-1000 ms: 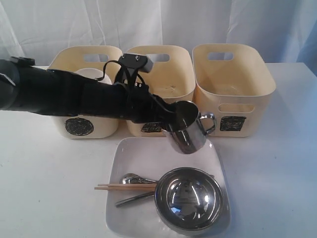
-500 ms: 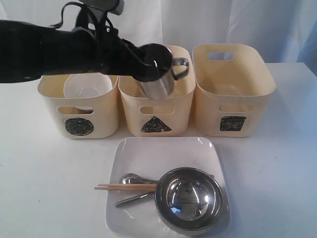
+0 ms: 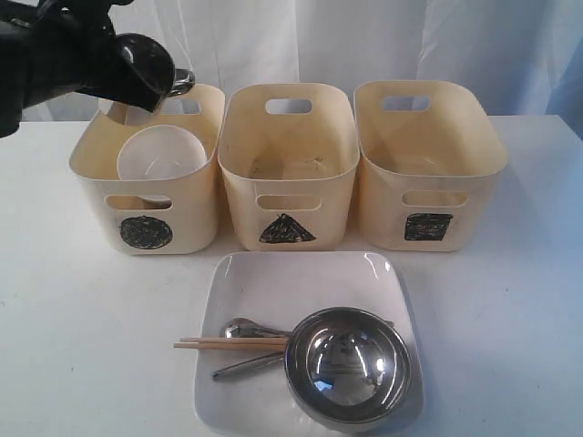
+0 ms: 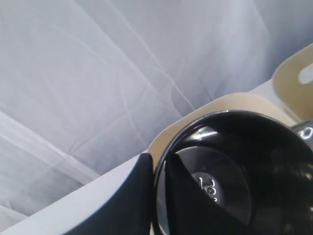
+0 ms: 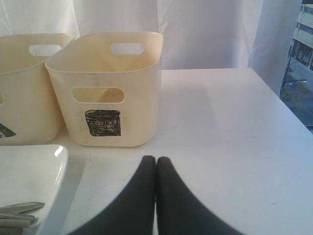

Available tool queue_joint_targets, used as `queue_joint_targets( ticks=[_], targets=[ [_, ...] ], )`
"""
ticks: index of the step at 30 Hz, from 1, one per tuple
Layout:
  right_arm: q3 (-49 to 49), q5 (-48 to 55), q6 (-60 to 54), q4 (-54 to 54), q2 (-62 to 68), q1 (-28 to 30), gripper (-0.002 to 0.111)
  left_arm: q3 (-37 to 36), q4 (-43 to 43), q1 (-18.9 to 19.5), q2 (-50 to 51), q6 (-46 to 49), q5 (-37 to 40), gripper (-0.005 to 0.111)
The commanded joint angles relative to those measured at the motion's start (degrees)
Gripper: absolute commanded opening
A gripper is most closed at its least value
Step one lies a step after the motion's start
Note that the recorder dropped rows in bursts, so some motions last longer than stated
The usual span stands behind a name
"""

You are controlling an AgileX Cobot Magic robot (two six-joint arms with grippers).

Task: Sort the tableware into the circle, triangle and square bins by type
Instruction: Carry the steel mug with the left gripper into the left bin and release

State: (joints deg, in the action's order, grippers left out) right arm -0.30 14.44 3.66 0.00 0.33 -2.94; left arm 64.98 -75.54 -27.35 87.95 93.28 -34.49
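Left gripper [image 3: 127,71]: pinches one mug [image 3: 150,56] by the rim, jaws nearly closed on the thin wall, one finger inside and one outside. Holds it up in the air, tilted, mouth toward the exterior camera, above the rear left part of circle bin [image 3: 98,187]. Only one mug to see.

Inside circle bin: one white bowl [image 3: 162,159], leaning.

Three bins in one row, close beside each other: circle bin on the left, triangle bin [image 3: 287,177] in the middle, square bin [image 3: 428,168] on the right.

In front of triangle bin: one plate [image 3: 273,282], flat on table [image 3: 73,319]. On plate: one steel bowl [image 3: 346,364], upright, at the front right part. Also two chopsticks [image 3: 228,343], lying together, ends out over the left edge. Also cutlery [image 3: 241,328], two pieces as far as can be told, partly hidden under chopsticks and steel bowl.

Right gripper [image 5: 156,166]: fully closed, fingertips touching, grips nothing. Hangs low over table, well away from the plate, in front of square bin.
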Motion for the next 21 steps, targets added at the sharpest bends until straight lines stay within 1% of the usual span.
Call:
queue_joint_targets(
  ticks=[1, 5, 6, 8, 10, 13, 17, 19, 21],
  targets=[
    [0.30, -0.64, 0.07, 0.00, -0.33, 0.13, 0.000, -0.20, 10.74, 4.87, 2.87, -12.91, 2.48, 0.000],
    [0.30, -0.64, 0.07, 0.00, -0.33, 0.13, 0.000, -0.20, 23.06, 7.18, 5.55, -27.46, 2.75, 0.000],
    [0.30, -0.64, 0.07, 0.00, -0.33, 0.13, 0.000, -0.20, 27.02, 7.91, 6.68, -33.17, 2.75, 0.000],
    [0.30, -0.64, 0.07, 0.00, -0.33, 0.13, 0.000, -0.20, 32.00, 8.97, 8.73, -39.28, 2.39, 0.000],
    [0.30, -0.64, 0.07, 0.00, -0.33, 0.13, 0.000, -0.20, 33.19, 9.18, 10.27, -41.26, 0.98, 0.000],
    [0.30, -0.64, 0.07, 0.00, -0.33, 0.13, 0.000, -0.20, 36.29, 9.37, 12.30, -44.54, 0.86, 0.000],
    [0.30, -0.64, 0.07, 0.00, -0.33, 0.13, 0.000, -0.20, 38.63, 9.42, 13.82, -45.31, 0.97, 0.001],
    [0.30, -0.64, 0.07, 0.00, -0.33, 0.13, 0.000, -0.20, 39.53, 9.42, 14.05, -45.31, 1.06, 0.009],
    [0.30, -0.64, 0.07, 0.00, -0.33, 0.13, 0.000, -0.20, 39.67, 9.42, 14.05, -45.42, 0.76, 0.025]
  ],
)
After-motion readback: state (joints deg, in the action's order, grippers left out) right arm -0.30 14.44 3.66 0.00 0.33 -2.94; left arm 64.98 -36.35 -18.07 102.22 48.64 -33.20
